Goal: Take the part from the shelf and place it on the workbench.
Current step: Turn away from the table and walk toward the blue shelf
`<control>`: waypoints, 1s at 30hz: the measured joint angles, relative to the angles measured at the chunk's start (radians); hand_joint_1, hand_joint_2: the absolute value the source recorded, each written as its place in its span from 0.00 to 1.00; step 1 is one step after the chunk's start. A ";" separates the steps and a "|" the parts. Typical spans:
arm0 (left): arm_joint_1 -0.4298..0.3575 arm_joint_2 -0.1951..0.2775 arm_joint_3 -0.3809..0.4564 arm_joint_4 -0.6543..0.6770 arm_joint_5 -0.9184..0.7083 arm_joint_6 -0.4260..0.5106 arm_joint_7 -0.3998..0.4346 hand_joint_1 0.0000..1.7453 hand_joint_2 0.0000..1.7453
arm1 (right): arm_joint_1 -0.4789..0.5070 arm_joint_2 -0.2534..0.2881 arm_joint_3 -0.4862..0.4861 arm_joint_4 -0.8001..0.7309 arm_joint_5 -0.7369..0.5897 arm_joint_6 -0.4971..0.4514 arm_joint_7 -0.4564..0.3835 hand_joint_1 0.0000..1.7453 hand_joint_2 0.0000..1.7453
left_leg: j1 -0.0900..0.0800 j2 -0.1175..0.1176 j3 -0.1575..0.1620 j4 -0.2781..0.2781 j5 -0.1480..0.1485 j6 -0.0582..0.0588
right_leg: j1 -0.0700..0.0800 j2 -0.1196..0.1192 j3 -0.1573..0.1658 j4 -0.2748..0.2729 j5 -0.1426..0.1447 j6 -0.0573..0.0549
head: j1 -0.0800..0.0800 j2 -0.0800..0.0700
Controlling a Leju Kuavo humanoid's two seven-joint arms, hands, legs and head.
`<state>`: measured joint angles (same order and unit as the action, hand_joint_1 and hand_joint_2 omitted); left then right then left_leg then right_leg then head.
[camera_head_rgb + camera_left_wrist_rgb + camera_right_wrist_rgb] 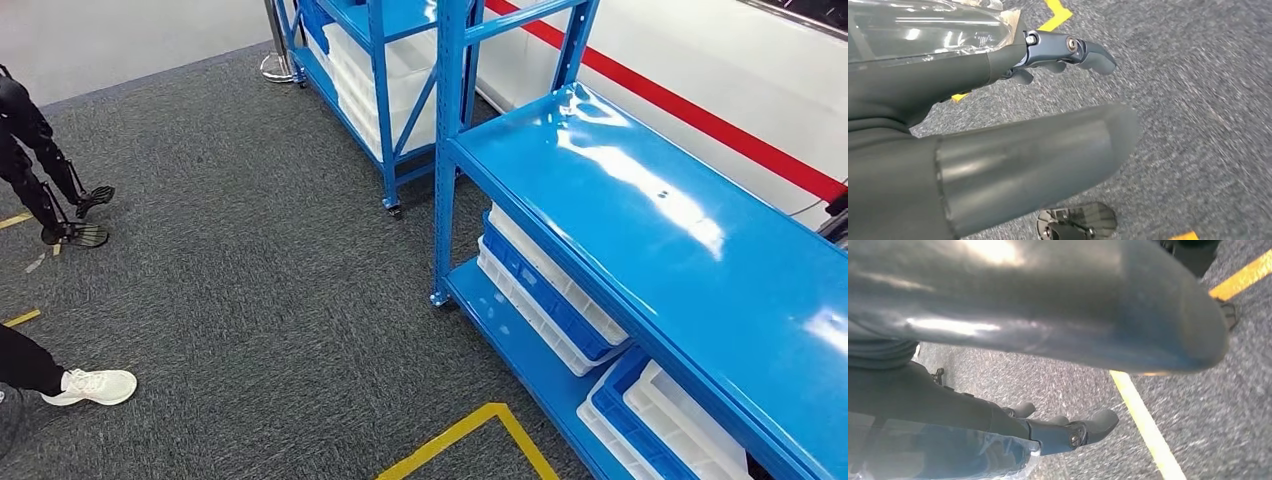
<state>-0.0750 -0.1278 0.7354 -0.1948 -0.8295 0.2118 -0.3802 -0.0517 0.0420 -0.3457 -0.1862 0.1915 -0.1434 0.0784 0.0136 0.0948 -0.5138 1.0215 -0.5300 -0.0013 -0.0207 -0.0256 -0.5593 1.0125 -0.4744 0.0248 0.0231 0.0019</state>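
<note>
Clear plastic is wrapped around the back of the left hand (973, 85) itself, behind the outstretched fingers (1068, 50). This hand is open and gripping nothing. On the right hand (948, 410) the same kind of clear wrapping (948, 455) is covering the back, behind the straightened fingers (1088, 427), and again nothing is being held.

Around the scene, another robot's dark legs (40, 160) are standing at the far left on the grey carpet (250, 250), with a person's white shoe (95, 385) nearer. Yellow floor tape (470, 430) is forming a corner near the middle. To the right, a blue shelf (680, 250) is standing close, its glossy top bare, with blue and white bins (550, 300) stacked on its lower level. A second blue rack (385, 100) is standing farther back, in front of a white wall with a red stripe (700, 110).
</note>
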 joint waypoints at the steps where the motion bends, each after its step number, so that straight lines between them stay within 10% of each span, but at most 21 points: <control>1: 0.000 0.000 0.000 0.000 -0.001 0.000 0.000 0.00 0.00 | 0.000 -0.001 0.000 0.000 0.000 0.000 0.000 0.00 0.00 | 0.003 -0.028 -0.015 0.037 -0.026 -0.004 | -0.003 0.010 0.003 -0.002 0.002 -0.009 | -0.002 0.000; 4: 0.007 0.000 0.001 0.000 -0.005 0.000 0.000 0.00 0.00 | -0.003 -0.002 0.000 0.000 0.000 0.001 -0.002 0.00 0.00 | 0.006 -0.091 -0.106 0.226 -0.121 -0.004 | 0.003 0.044 0.000 -0.002 0.006 -0.025 | -0.006 0.000; 6: 0.009 0.000 0.002 0.000 -0.007 0.000 0.000 0.00 0.00 | -0.001 -0.002 0.000 0.000 0.000 0.002 -0.003 0.00 0.00 | 0.006 -0.096 -0.132 0.265 -0.113 -0.001 | 0.008 0.071 0.001 -0.001 0.006 -0.026 | -0.006 0.000; 9: 0.009 0.001 0.003 0.000 -0.011 0.000 0.002 0.00 0.00 | 0.000 -0.002 0.000 0.000 0.000 0.002 -0.002 0.00 0.00 | 0.006 -0.141 -0.063 0.100 -0.006 0.012 | 0.011 0.111 0.006 0.000 0.006 -0.025 | -0.005 0.000; 12: 0.009 0.003 0.003 0.000 -0.018 -0.002 0.004 0.00 0.00 | -0.003 0.001 0.000 0.000 0.000 0.001 0.001 0.00 0.00 | 0.003 -0.190 -0.022 0.000 0.026 0.020 | 0.012 0.146 -0.006 0.002 0.011 -0.013 | -0.005 0.000; 14: 0.007 0.002 0.003 0.000 -0.020 -0.002 0.006 0.00 0.00 | -0.001 0.000 0.000 0.000 0.000 0.000 0.002 0.00 0.00 | -0.002 -0.164 -0.018 -0.013 0.033 0.028 | 0.008 0.153 -0.020 0.002 0.016 -0.001 | -0.005 0.000; 16: 0.006 0.000 0.004 0.000 -0.021 -0.003 0.008 0.00 0.00 | -0.001 0.000 0.000 0.000 0.002 -0.001 0.004 0.00 0.00 | -0.001 -0.136 -0.011 -0.031 0.043 0.042 | 0.010 0.106 -0.045 0.040 -0.003 0.002 | -0.003 0.000; 18: 0.007 0.001 0.005 0.000 -0.022 -0.003 0.011 0.00 0.00 | -0.004 0.001 0.000 0.000 0.004 -0.002 0.005 0.00 0.00 | -0.001 -0.104 -0.010 -0.038 0.046 0.048 | 0.008 0.053 -0.104 0.152 -0.055 -0.001 | -0.001 0.000; 21: 0.007 -0.001 0.006 0.000 -0.021 -0.002 0.017 0.00 0.00 | -0.003 0.001 0.000 0.000 0.006 -0.002 0.006 0.00 0.00 | 0.000 -0.056 -0.012 -0.037 0.044 0.046 | -0.003 0.037 -0.165 0.275 -0.091 0.015 | 0.002 0.000; 25: 0.007 -0.004 0.006 0.000 -0.020 -0.001 0.021 0.00 0.00 | -0.003 0.000 0.000 0.000 0.007 -0.003 0.008 0.00 0.00 | 0.001 -0.009 -0.004 -0.030 0.030 0.023 | -0.016 -0.029 -0.031 0.046 -0.011 0.053 | 0.004 0.000; 30: -0.001 -0.006 0.006 -0.001 -0.020 -0.001 0.025 0.00 0.00 | -0.004 0.000 0.000 0.000 0.009 -0.004 0.011 0.00 0.00 | 0.007 0.006 0.011 -0.022 0.007 -0.007 | -0.010 -0.011 -0.004 0.000 0.001 0.011 | -0.003 0.000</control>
<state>-0.0757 -0.1342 0.7418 -0.1960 -0.8491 0.2112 -0.3552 -0.0556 0.0424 -0.3460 -0.1862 0.2008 -0.1472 0.0894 0.0211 0.1011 -0.5026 0.9996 -0.5225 -0.0083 -0.0311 -0.0363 -0.5632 1.0123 -0.4736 0.0360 0.0202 0.0019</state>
